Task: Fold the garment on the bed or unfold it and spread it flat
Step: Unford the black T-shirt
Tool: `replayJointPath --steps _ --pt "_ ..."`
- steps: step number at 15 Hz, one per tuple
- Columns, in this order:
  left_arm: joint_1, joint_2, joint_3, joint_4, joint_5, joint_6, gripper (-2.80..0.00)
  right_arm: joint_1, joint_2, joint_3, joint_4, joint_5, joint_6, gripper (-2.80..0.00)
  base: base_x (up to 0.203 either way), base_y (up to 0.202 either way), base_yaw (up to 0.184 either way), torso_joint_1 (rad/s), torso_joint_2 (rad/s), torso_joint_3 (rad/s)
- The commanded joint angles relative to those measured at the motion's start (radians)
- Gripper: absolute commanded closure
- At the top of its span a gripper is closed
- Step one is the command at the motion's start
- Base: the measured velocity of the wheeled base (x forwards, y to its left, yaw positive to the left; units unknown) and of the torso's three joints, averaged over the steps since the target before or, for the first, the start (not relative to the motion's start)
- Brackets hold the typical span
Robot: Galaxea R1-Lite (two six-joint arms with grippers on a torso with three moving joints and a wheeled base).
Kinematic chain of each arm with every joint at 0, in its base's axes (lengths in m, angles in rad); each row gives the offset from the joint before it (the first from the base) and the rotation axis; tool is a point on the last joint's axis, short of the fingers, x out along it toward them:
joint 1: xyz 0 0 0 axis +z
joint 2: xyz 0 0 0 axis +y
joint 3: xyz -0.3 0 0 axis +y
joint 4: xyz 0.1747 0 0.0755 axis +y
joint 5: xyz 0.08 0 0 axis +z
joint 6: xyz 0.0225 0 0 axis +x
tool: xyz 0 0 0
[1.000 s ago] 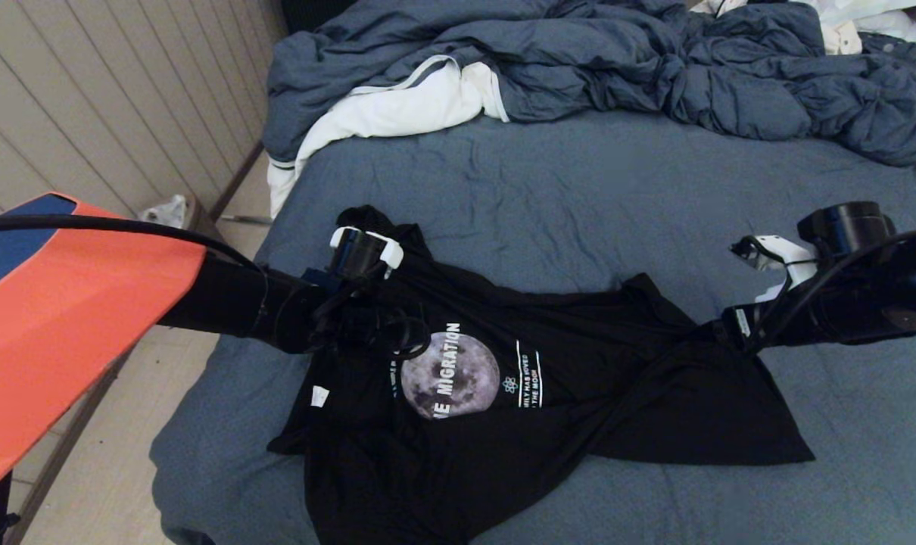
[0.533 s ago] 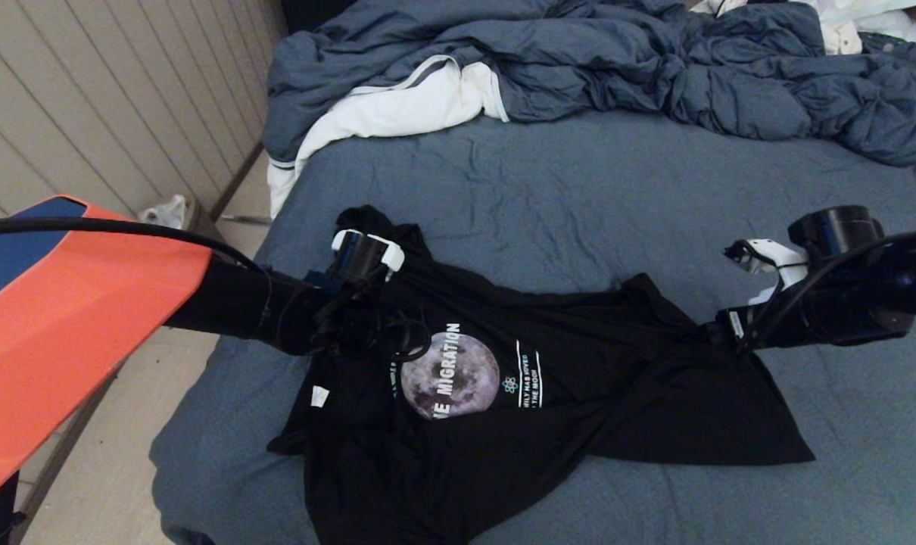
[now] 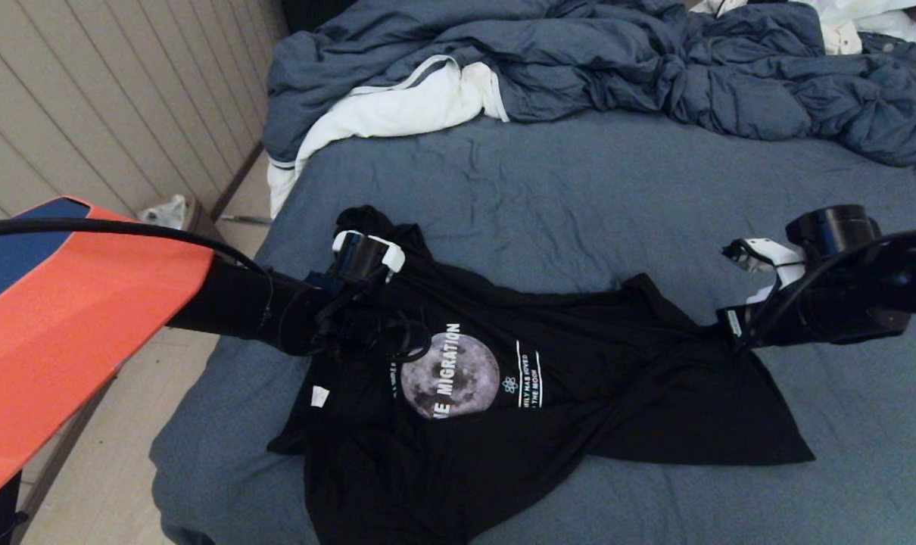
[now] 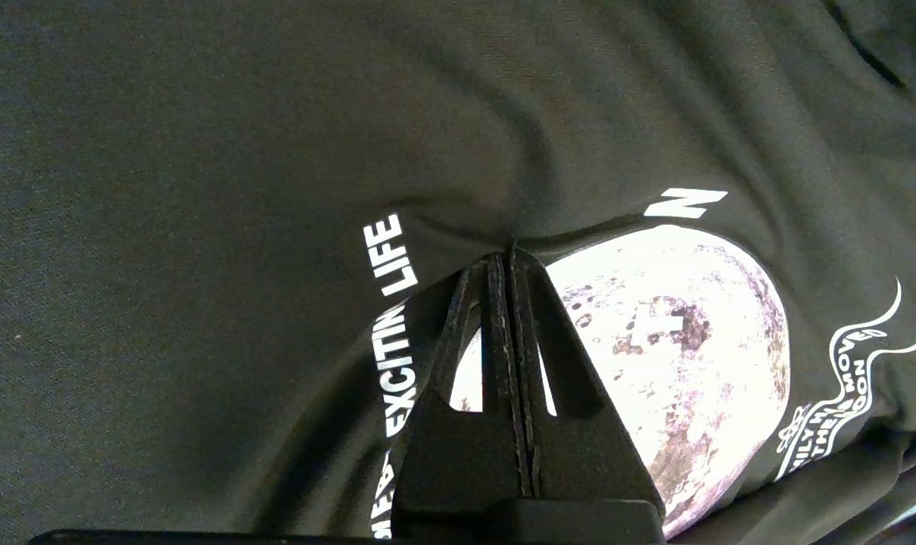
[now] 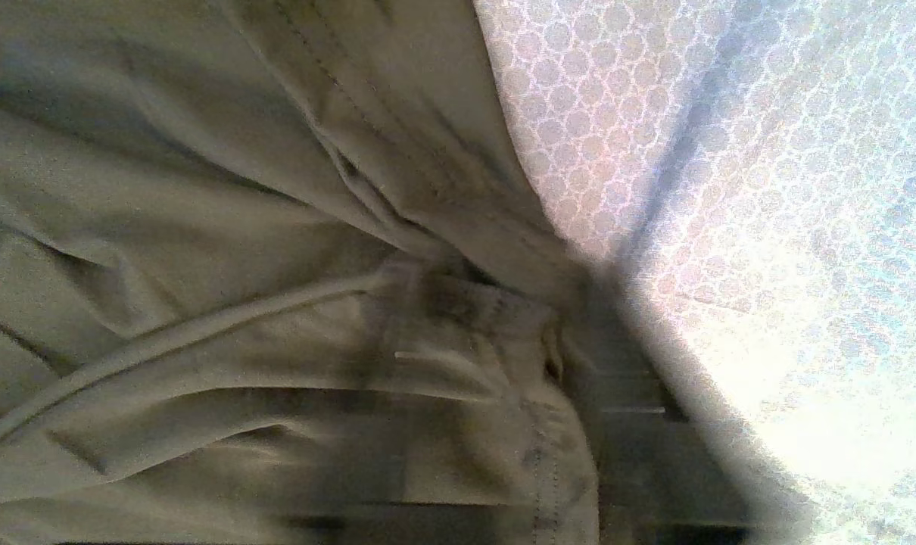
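The garment (image 3: 579, 378) is a black T-shirt that lies rumpled, print up, on the near half of the bed (image 3: 579, 197). Its grey moon print (image 3: 450, 376) carries white lettering. My left gripper (image 3: 406, 357) is shut on a small pucker of the garment (image 4: 200, 151) at the moon's edge, and the closed tips (image 4: 509, 257) meet on that fold. My right gripper (image 3: 719, 325) sits low at the shirt's right edge. There, bunched cloth and a stitched hem (image 5: 534, 446) lie right at the gripper (image 5: 518, 333), beside bare sheet (image 5: 730, 151).
A crumpled blue-grey duvet (image 3: 655, 60) and a white cloth (image 3: 397, 106) fill the far end of the bed. An orange and blue panel (image 3: 64, 318) stands at my left, over the floor (image 3: 110, 469) beside the bed. A slatted wall (image 3: 110, 91) runs along the left.
The right arm has shifted slightly at the shirt's right edge. The left arm and the shirt have hardly moved.
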Motion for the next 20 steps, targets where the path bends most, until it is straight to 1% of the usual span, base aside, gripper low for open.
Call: replayJointPath --steps 1,4,7,9,10,12,15,20 --pt "0.0 0.0 0.0 -0.001 0.0 -0.004 0.0 0.0 -0.007 0.001 0.001 0.002 -0.003 0.0 0.0 0.0 0.0 0.0 0.0 0.0" --pt "0.0 0.0 0.0 -0.001 0.0 -0.004 0.0 0.0 -0.011 0.007 0.001 0.002 -0.003 0.0 0.0 0.0 0.0 0.0 0.0 0.0" --pt "0.0 0.0 0.0 -0.001 0.0 -0.004 0.0 -0.004 -0.064 0.029 0.004 0.002 -0.008 0.0 0.0 0.0 0.0 0.0 0.0 0.0" --pt "0.0 -0.001 -0.003 -0.001 0.0 -0.004 0.0 -0.015 -0.125 0.058 0.006 0.002 -0.042 0.0 0.0 0.0 0.0 0.0 0.0 0.0" --pt "0.0 -0.001 -0.006 -0.001 0.0 -0.004 0.0 -0.039 -0.146 0.075 0.006 0.002 -0.071 0.0 0.0 0.0 0.0 0.0 0.0 0.0" --pt "0.0 -0.001 -0.006 -0.001 0.0 -0.004 0.0 -0.086 -0.155 0.087 0.004 0.002 -0.092 0.0 0.0 0.0 0.0 0.0 0.0 0.0" --pt "0.0 -0.003 -0.004 -0.001 0.0 -0.004 0.0 -0.094 -0.138 0.084 0.003 0.002 -0.095 0.0 0.0 0.0 0.0 0.0 0.0 0.0" --pt "0.0 -0.001 -0.006 -0.001 0.001 -0.004 0.0 -0.143 -0.09 0.075 0.001 0.002 -0.105 0.0 0.0 0.0 0.0 0.0 0.0 0.0"
